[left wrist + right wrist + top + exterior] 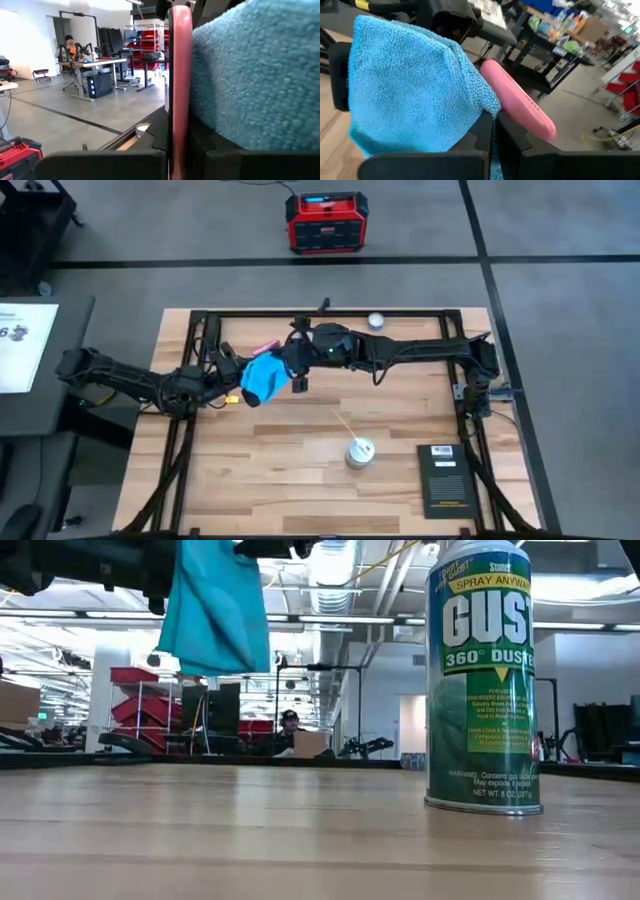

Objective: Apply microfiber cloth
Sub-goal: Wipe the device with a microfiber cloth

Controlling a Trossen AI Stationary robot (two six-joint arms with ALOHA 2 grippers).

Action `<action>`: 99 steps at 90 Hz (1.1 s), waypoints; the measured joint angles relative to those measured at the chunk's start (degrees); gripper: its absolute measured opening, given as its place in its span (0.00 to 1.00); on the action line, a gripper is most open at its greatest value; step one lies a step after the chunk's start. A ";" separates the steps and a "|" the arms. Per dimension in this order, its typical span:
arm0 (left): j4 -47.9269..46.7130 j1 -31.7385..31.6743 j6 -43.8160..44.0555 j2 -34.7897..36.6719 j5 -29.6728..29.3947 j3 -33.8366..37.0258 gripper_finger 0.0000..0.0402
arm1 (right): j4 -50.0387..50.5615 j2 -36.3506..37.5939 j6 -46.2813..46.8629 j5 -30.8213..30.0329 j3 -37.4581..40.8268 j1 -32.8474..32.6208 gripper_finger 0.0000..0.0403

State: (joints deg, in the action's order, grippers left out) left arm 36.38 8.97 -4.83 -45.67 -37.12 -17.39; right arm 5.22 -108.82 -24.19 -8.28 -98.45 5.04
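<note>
The cloth (262,380) is hanging in the air just left of centre in the overhead shot, pinched by the right gripper (296,372) and draped against the pink phone (520,107), which the left gripper (232,370) is clamping edge-on. So the cloth's picked up and meeting the phone, but I'd say the real wiping is only getting going.

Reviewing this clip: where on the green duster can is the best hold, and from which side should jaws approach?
Likely mid-body on the duster can, jaws level across its round wall, from the side away from the straw: it stands upright and the straw juts from its top. Left gripper holds the phone, right gripper the microfiber cloth, both aloft.
</note>
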 joint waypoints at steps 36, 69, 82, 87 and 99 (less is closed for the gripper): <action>0.57 0.00 0.61 0.46 0.39 -0.03 0.01 | 0.03 -0.46 -0.05 1.54 0.55 0.90 0.00; 1.35 0.85 0.65 0.57 0.39 -0.34 0.01 | 6.66 -0.41 -4.62 1.16 -7.25 1.22 0.00; 1.00 0.87 0.67 0.57 0.35 -0.32 0.01 | 7.15 -0.37 -4.43 1.08 -7.59 1.39 0.00; 0.75 0.87 0.57 0.51 0.37 -0.23 0.01 | 8.25 -0.30 -3.26 1.10 -7.65 1.50 0.00; -0.12 0.87 -0.46 0.73 0.28 0.01 0.01 | 7.49 -0.07 -0.23 1.31 -4.59 1.57 0.00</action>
State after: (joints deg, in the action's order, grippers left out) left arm 36.26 9.85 -5.29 -44.94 -36.84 -17.38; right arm 12.71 -108.89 -24.42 -6.97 -103.04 6.61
